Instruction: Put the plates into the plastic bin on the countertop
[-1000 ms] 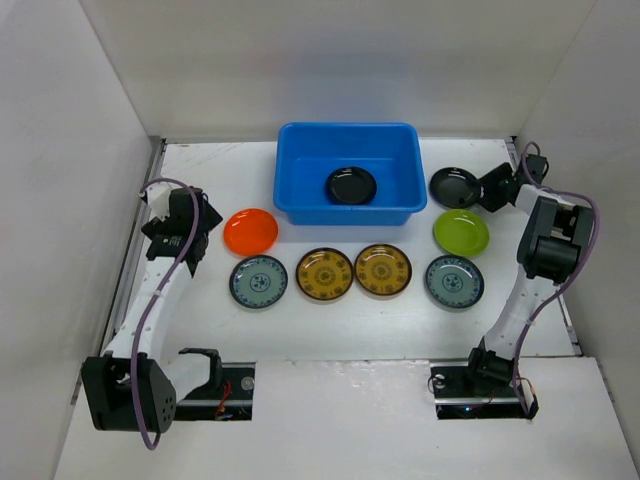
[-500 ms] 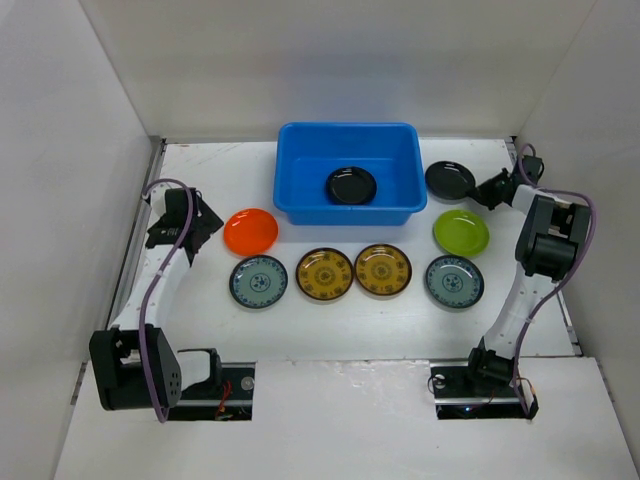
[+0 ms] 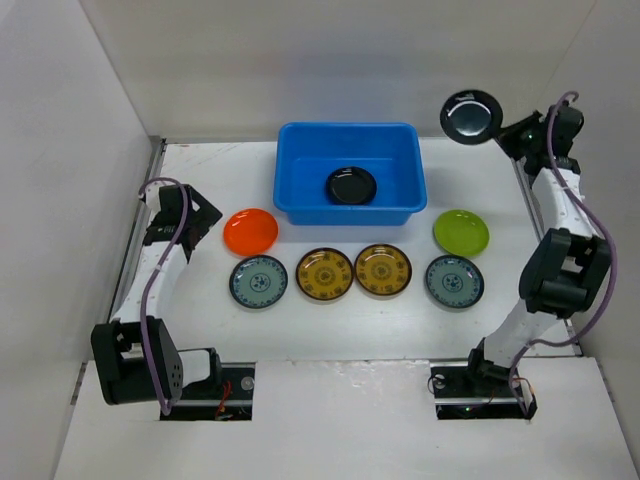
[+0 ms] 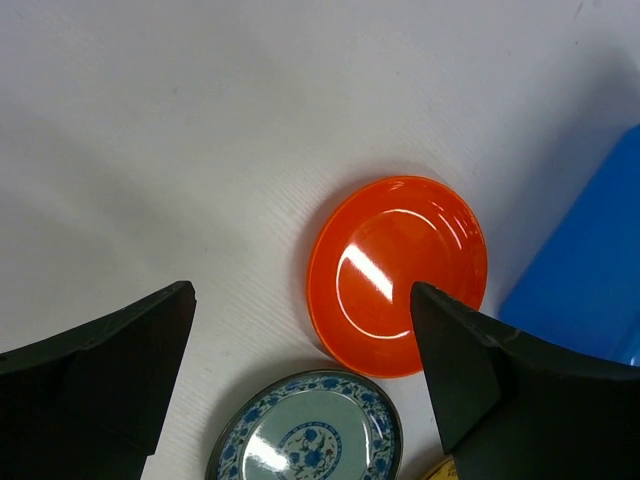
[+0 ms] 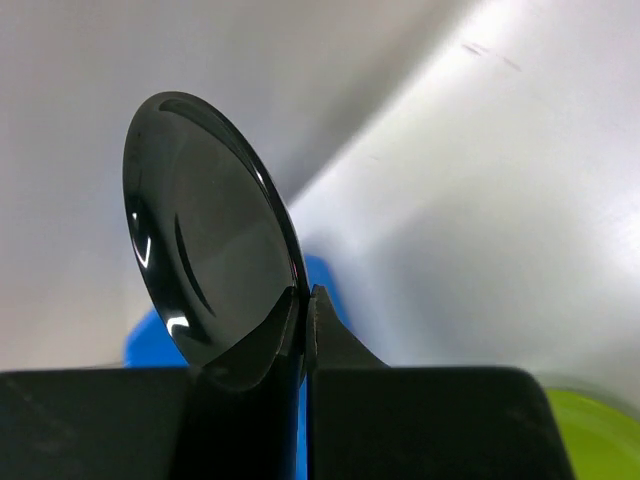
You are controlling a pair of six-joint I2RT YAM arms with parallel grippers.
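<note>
our right jaws pinch a black plate [image 3: 472, 116] by a thin bit of its rim. they hold it at a tilt, high above the tabletop [image 3: 340, 320], off the right rear corner of the blue bin [image 3: 345, 213]. with so little bite, we judge a quick swing could let it swivel or slip out, landing on the green plate [image 3: 461, 232] or clipping the bin's rim. dropped from that height, it could crack against the second black plate [image 3: 351, 185] lying in the bin. our left jaws hang wide open left of the orange plate [image 4: 398, 275], holding nothing.
</note>
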